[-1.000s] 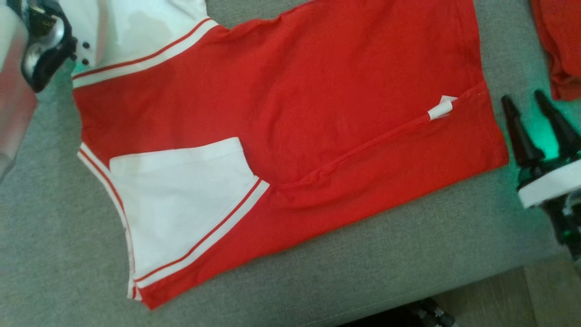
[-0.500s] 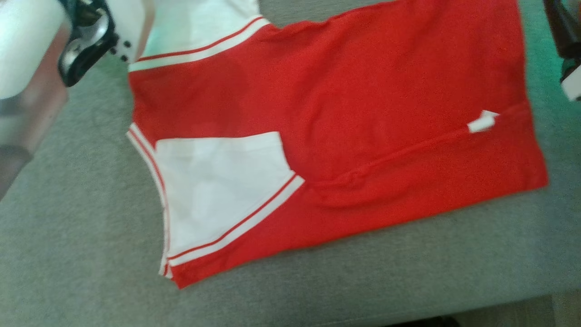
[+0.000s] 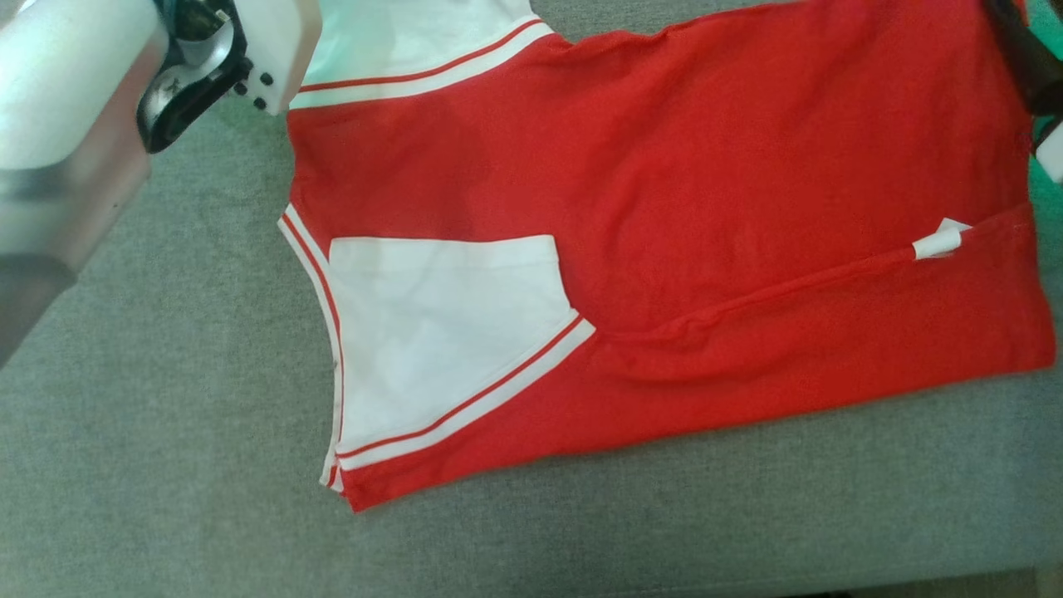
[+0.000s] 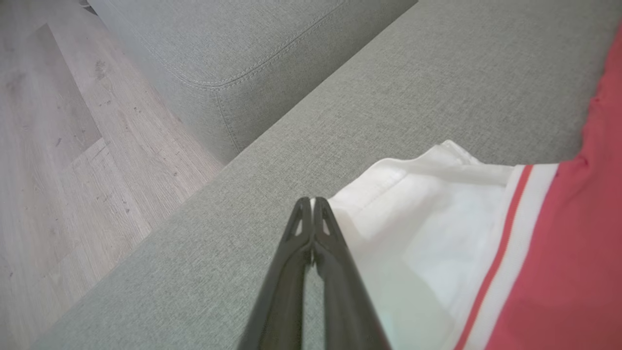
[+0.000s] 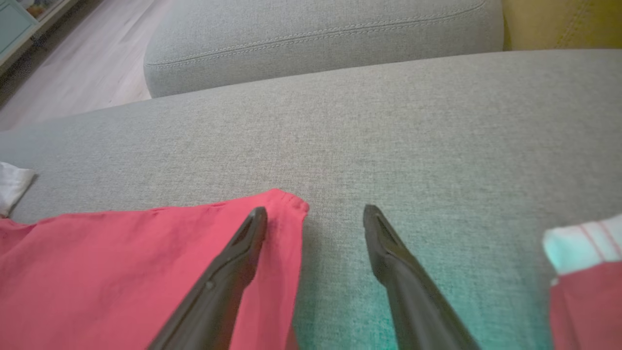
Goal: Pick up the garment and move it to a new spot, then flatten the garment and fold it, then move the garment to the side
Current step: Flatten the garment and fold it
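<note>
Since a second ago the head camera has swung, so everything sits further toward 3 o'clock and the floor strip at 5 o'clock has left the frame. Against the cloth itself, the right gripper (image 5: 316,210) has gone from beside the hem's lower corner up to its upper corner, while the left forearm (image 3: 66,124) keeps its place at 10 o'clock by the white sleeve (image 3: 399,41). The left gripper (image 4: 311,204) has its fingers pressed together with nothing seen between them, tips just beside that sleeve's folded edge, over bare couch cushion (image 3: 124,457). In the left wrist view the cushion's edge drops to a wood floor (image 4: 58,170), with a second cushion (image 4: 218,48) beyond. Bare grey fabric runs from 6 to 9 o'clock, the widest open room. The garment (image 3: 664,183), red with white sleeves, lies flat across the middle, one side folded over along a ridge that ends at a white tag (image 3: 938,241) near 3 o'clock; its hem reaches the frame's right edge. The right gripper's fingers stand wide apart, holding nothing: one above the red hem corner, the other above bare cushion. Whether either touches cannot be told. Further right, apart, lies another red and white cloth (image 5: 583,272).
</note>
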You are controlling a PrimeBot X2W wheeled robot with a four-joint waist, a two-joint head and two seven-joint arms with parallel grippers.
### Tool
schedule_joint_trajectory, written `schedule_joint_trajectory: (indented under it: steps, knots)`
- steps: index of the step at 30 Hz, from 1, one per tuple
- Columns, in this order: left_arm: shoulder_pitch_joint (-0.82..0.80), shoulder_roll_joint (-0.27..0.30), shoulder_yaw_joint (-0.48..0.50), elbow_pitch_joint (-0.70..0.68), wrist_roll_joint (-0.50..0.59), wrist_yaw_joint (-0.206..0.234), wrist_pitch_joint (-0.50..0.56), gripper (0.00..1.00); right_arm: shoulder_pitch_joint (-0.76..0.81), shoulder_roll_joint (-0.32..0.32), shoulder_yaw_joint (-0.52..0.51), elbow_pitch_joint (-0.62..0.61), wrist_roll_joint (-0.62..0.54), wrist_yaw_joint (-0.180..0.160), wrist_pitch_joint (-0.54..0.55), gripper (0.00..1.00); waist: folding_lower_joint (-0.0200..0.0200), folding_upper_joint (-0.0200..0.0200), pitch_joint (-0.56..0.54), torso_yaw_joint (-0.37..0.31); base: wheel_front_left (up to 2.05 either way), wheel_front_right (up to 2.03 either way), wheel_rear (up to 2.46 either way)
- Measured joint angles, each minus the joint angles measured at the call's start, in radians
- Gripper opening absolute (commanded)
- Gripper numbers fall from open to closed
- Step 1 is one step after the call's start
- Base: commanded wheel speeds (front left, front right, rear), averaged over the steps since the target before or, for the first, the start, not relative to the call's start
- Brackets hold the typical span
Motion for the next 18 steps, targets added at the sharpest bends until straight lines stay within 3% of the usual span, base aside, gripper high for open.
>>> schedule_joint_trajectory:
  steps: [1,3,4,6,12,18]
  knots:
    - [-0.002,0.000,-0.003,0.001,-0.003,0.000,-0.006,0.00,0.000,-0.004,0.009,-0.001,0.006,0.000,0.000,0.90,0.0000,0.0000,0.001,0.001,0.00,0.00,0.00]
    - [-0.005,0.000,-0.010,0.006,-0.009,0.000,-0.008,0.00,-0.002,-0.011,0.026,-0.001,0.016,0.000,0.000,0.51,0.0000,0.0000,0.003,0.003,0.00,0.00,0.00]
    - [-0.006,0.000,-0.014,0.008,-0.009,0.000,-0.014,0.00,-0.005,-0.012,0.034,0.000,0.025,0.000,0.000,0.38,0.0000,0.0000,0.004,0.003,0.00,0.00,0.00]
    - [-0.010,0.000,-0.026,0.013,-0.012,0.000,-0.015,0.00,-0.019,-0.017,0.052,-0.001,0.039,0.000,-0.001,0.00,0.0000,0.0000,0.006,0.005,0.00,0.00,0.00]
    - [-0.032,0.000,-0.044,0.018,-0.004,0.000,-0.095,0.00,-0.069,-0.035,0.084,-0.001,0.044,0.000,-0.063,0.00,0.0000,0.0000,0.010,0.006,0.00,0.00,0.00]
    - [-0.093,-0.014,-0.027,0.066,0.063,0.010,-0.295,0.00,-0.093,-0.047,0.100,0.003,0.070,0.000,-0.157,0.00,0.0000,0.0000,0.000,0.006,0.00,0.00,0.00]
